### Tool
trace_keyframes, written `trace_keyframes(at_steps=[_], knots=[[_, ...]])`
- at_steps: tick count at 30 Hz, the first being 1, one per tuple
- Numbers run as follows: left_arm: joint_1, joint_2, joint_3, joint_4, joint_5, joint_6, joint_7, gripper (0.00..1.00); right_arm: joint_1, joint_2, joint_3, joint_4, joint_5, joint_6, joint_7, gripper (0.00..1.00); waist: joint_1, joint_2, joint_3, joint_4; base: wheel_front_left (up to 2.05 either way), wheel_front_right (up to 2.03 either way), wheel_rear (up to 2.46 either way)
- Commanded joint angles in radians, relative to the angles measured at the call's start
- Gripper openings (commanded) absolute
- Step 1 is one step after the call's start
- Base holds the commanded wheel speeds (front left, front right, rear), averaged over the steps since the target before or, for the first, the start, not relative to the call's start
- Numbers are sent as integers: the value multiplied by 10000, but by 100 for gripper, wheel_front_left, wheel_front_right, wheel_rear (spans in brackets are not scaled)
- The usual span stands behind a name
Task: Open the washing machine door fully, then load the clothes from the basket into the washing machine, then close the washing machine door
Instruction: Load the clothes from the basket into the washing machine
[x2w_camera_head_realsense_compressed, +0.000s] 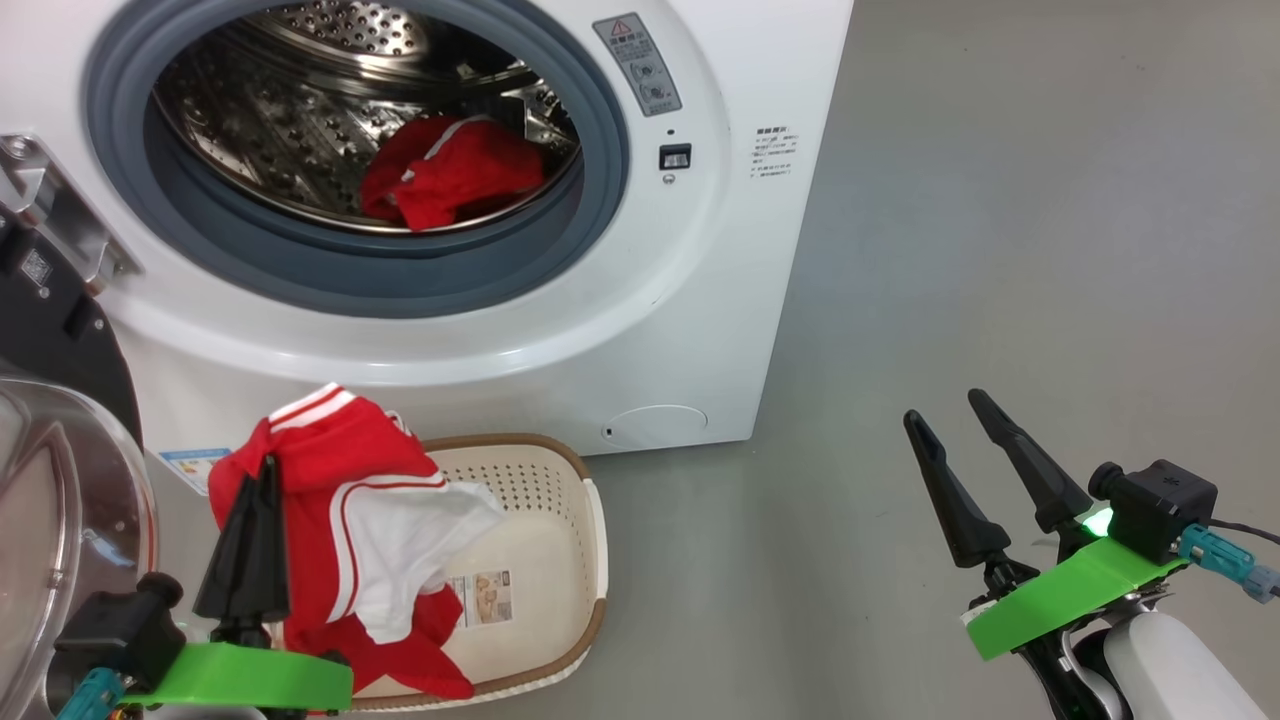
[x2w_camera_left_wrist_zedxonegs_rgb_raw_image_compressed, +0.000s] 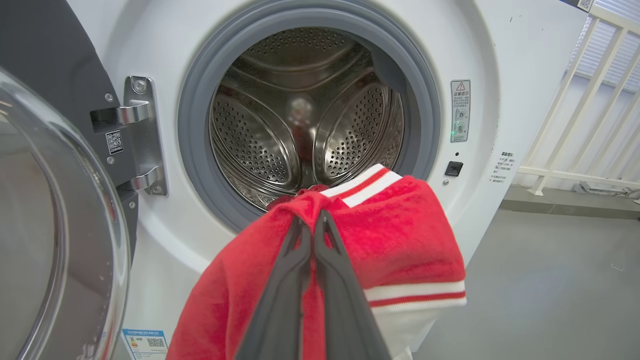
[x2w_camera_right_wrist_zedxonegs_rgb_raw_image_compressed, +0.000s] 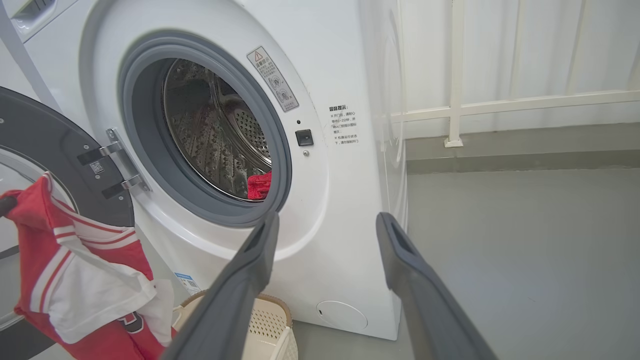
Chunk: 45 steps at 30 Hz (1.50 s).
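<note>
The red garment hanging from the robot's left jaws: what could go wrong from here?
1. The left jaws pinch only a small fold of the red garment; most hangs loose over the basket, so it might slip free.
2. The dangling part may catch on the grey gasket and stay draped there, getting trapped at closing.
3. The open door stands close beside that arm; a wide swing could bump it.

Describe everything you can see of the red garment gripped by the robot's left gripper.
The red garment is soft, fleecy-looking fabric with white-striped bands and a white inner panel. It hangs crumpled, pinched near one band by the shut left gripper, over the basket and before the washing machine's open mouth. Whether its lower folds touch the basket is unclear.
</note>
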Motion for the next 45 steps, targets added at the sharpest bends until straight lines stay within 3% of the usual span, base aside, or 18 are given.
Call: trace_keyframes(at_steps=[1, 11, 24, 30, 45], knots=[[-162, 246, 325, -310, -105, 78, 3, 0, -30, -138, 138, -280, 17, 16, -48, 100, 0, -1, 45, -18, 0, 0, 0], [-1301, 496, 176, -570, -17, -35, 124, 0, -201, -84, -18, -396, -41, 16, -48, 100, 0, -1, 581, -28, 0, 0, 0], [-4436, 810, 108, 51, 117, -160, 206, 0, -703, 42, -44, -613, -113, 16, -48, 100, 0, -1, 1975, -327, 0, 0, 0], [-5827, 967, 110, 1162, 61, -290, 185, 0, -924, 90, -95, -731, -149, 16, -48, 100, 0, -1, 2700, -502, 0, 0, 0], [-9871, 1242, -47, 5727, 78, -541, -35, 0, -1794, 364, -21, -1091, -291, 16, -48, 100, 0, -1, 4834, -1234, 0, 0, 0]])
